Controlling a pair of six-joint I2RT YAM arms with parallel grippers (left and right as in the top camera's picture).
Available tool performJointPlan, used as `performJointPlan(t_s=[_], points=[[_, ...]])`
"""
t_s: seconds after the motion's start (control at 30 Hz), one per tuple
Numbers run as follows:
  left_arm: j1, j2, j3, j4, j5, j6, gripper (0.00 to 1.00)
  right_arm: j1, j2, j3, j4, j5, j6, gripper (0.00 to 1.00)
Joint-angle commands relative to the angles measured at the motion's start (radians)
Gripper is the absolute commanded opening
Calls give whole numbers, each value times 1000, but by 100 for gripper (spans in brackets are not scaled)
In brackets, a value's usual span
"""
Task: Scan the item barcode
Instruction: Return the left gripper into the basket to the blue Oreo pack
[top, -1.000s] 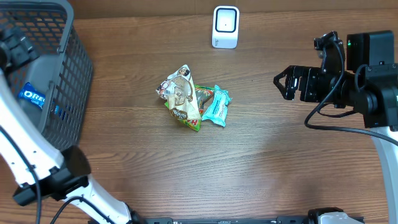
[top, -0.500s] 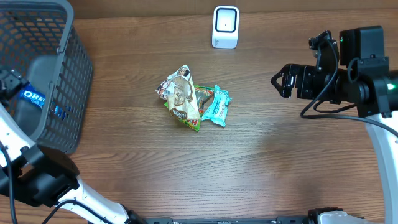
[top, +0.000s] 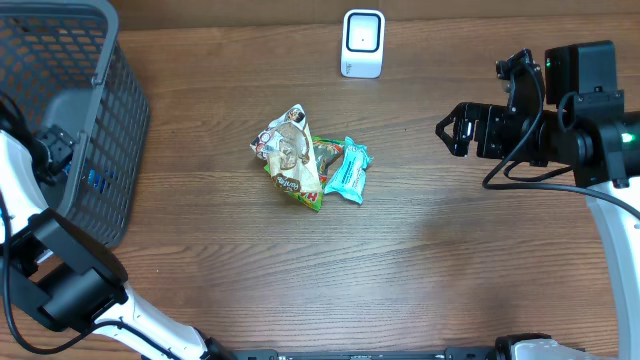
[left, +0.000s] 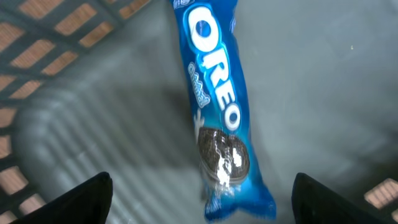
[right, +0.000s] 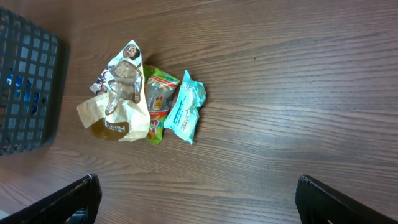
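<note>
Wooden table (top: 450, 280) bears basket (top: 110, 120), scanner (top: 362, 43), heaped snack packets (top: 310, 160).

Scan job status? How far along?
Not yet done: one Oreo pack lies in the basket. In hand: nothing. The left pincer is open above that pack, and the right pincer is open, off to the right. Done, apparently: three snack packs piled near the scanner.

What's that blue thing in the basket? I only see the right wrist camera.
Observer: An Oreo pack, lying on the floor of the basket.
Operator: Is the other arm grabbing it?
Observer: No, the left gripper hangs open over it, fingers wide on either side.
Operator: Where do we beep it?
Observer: A white scanner stands at the far edge of the table, beyond the snack pile.
</note>
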Motion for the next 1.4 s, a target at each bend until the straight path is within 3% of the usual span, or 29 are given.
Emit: performJointPlan(t_s=[0.0,0.53,0.67,0.77,0.83,0.9,1.13,1.37], points=[[-8,12,-77,56,30,-32,82,5,-3,20,1,1,0,100],[-16,17,-280,247,37,-40,79,5,-3,20,-26,1,3,100],[-26,17,-295,262,40,-40,65,5,-3,20,-29,1,3,100],[-34,17,-296,262,40,-40,40,5,-3,20,-32,1,3,100],[-36,17,-296,259,40,-40,16,5,-3,20,-32,1,3,100],[-37,17,-296,253,44,-48,4,5,-3,20,-31,1,3,100],[-37,15,-235,200,88,-55,4,5,-3,20,-31,1,3,100],[-38,15,58,-31,114,-54,4,5,-3,20,-30,2,3,100]])
